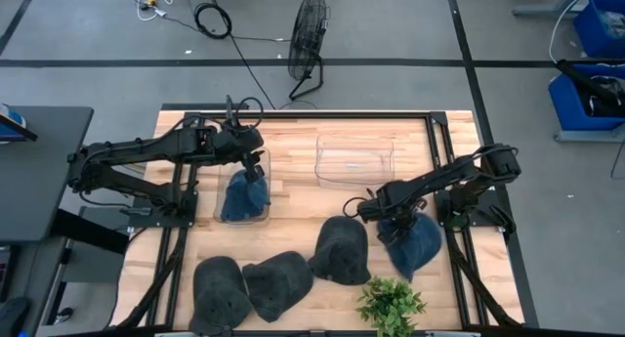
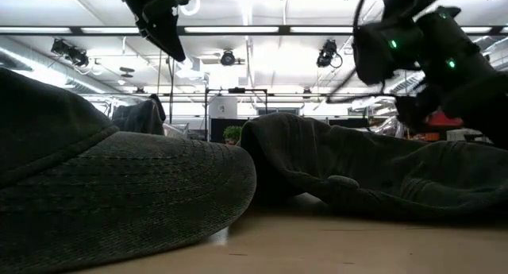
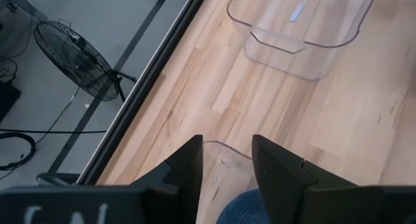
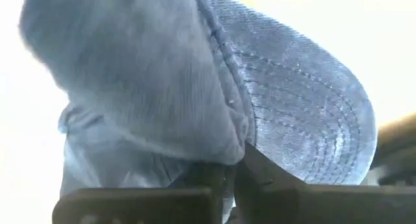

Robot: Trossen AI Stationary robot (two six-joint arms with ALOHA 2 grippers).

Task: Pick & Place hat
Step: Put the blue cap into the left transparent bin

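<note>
Gripping a blue hat point(image 1: 414, 245) at the worktop's four o'clock, my right jaws point(image 4: 234, 169) pinch its fabric shut; only that wrist view shows the pinch, which the arm hides from overhead. My left jaws point(image 3: 226, 165) stand parted above a second blue hat point(image 1: 244, 196) lying in a clear bin point(image 1: 227, 218) at nine o'clock. An empty clear bin point(image 1: 354, 161) sits at twelve. Three dark hats point(image 1: 278, 281) and a plant point(image 1: 391, 306) crowd the six o'clock edge of the wooden worktop point(image 1: 293, 151). A fan point(image 1: 309, 46) stands on the floor beyond.
</note>
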